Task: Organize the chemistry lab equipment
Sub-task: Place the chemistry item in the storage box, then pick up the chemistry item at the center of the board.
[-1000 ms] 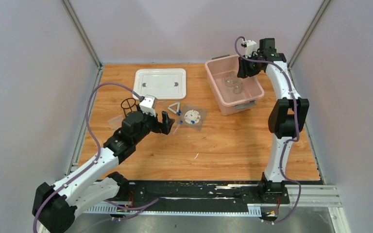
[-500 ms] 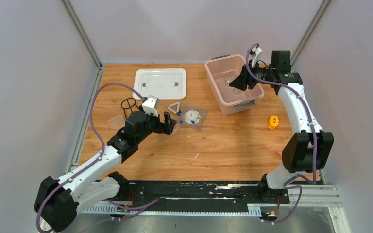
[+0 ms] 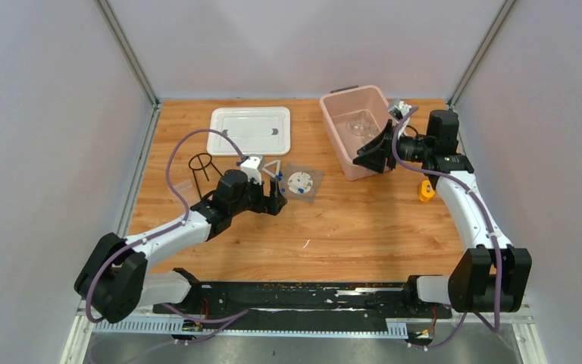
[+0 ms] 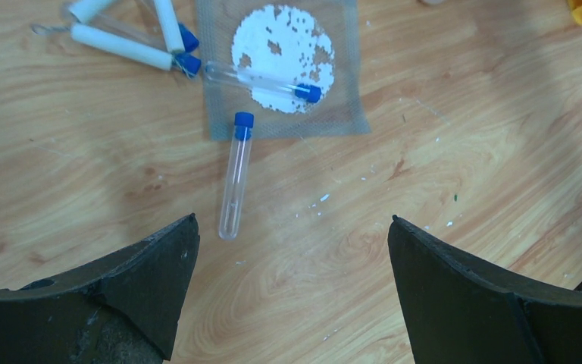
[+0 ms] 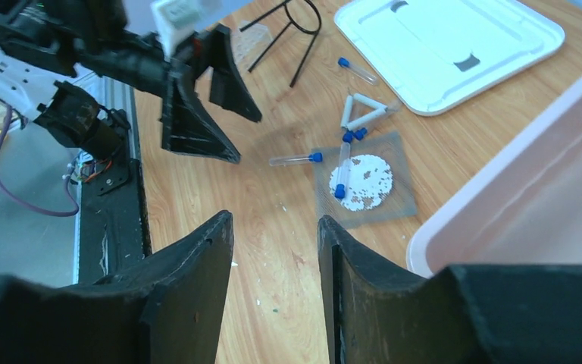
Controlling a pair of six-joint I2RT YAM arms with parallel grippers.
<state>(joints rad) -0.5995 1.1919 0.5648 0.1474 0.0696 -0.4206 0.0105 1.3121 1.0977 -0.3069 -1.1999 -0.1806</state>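
A grey mesh square with a white disc [image 4: 284, 45] lies on the table, with one blue-capped tube [image 4: 261, 80] across it. A second tube [image 4: 235, 178] lies just in front of it, and a small white triangle [image 4: 132, 38] to its left. My left gripper [image 4: 293, 220] is open and empty, low over the table just short of the second tube; it also shows in the top view [image 3: 273, 199]. The black wire tripod [image 3: 201, 165] stands to the left. My right gripper [image 5: 274, 220] is open and empty, in front of the pink bin [image 3: 341, 148].
The white lid [image 3: 250, 130] lies at the back. Clear glassware [image 3: 360, 121] sits inside the pink bin. A small orange object [image 3: 425, 189] lies right of the bin. A clear bag [image 3: 178, 188] lies by the tripod. A third tube [image 5: 356, 70] lies near the lid.
My right arm has swung from above the bin's back corner up and round to its front side, uncovering the orange object. My left gripper has moved right and lower, toward the tubes.
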